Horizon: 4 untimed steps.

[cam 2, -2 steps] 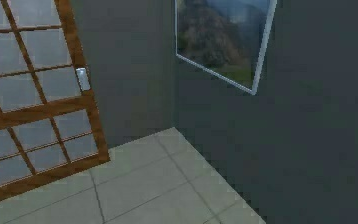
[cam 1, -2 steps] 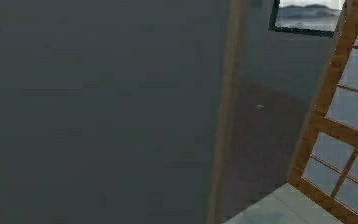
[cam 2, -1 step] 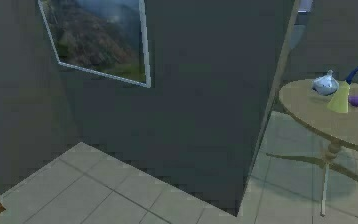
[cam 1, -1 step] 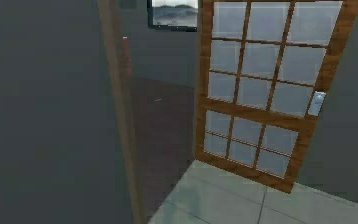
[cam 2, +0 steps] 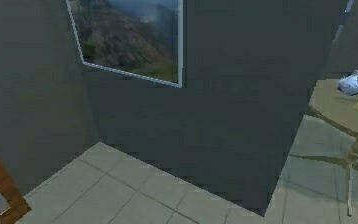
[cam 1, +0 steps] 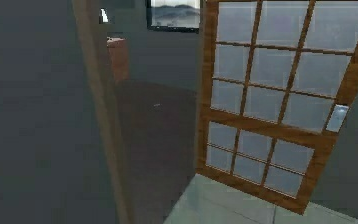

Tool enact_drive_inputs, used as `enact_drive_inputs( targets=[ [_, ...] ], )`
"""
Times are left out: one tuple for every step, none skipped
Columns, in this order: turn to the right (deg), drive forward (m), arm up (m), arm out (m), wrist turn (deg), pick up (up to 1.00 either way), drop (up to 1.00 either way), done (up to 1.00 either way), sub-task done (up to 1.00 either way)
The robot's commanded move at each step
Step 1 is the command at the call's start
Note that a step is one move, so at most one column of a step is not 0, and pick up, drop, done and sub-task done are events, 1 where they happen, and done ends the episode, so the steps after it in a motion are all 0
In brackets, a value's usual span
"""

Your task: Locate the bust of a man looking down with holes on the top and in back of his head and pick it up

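We face a dark wall (cam 2: 237, 100) above pale floor tiles (cam 2: 137, 185), then a wooden door (cam 1: 272, 95) with glass panes, a landscape picture (cam 2: 127, 35), and a round worktop (cam 2: 337, 108) carrying a small blue-white thing (cam 2: 352, 84). We cannot tell whether that is the bust, nor the pincer's state.

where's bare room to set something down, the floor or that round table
Widest free patch: the tiled floor below the dark wall, left of the round table. The table's top is bare on the near side of a small bluish vessel. Tight: the gap between the wooden post and the glass-paned door.
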Motion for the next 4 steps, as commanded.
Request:
enact_drive_inputs(
  targets=[
    [9.0,0.0,0.0,0.0,0.0,0.0,0.0,0.0,0.0],
    [0.0,0.45,0.0,0.0,0.0,0.0,0.0,0.0,0.0],
    [0.0,0.35,0.0,0.0,0.0,0.0,0.0,0.0,0.0],
    [-45.0,0.0,0.0,0.0,0.0,0.0,0.0,0.0,0.0]
  ],
)
